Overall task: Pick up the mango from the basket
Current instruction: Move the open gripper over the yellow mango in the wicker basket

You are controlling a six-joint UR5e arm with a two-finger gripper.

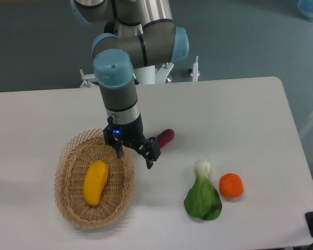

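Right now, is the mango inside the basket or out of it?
Inside. The mango lies on the floor of the basket, ringed by its rim. The open gripper is above the rim, not touching it.

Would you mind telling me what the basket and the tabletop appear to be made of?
The basket looks like woven wicker or a similar plant fibre: light tan strands, matte, with an open-weave scalloped rim. The tabletop appears to be a smooth white laminate or painted board with a faint sheen and rounded corners; its core material cannot be told from this view.

mango [95, 182]: yellow-orange, lying lengthwise | in basket [68, 208]: tan wicker, oval
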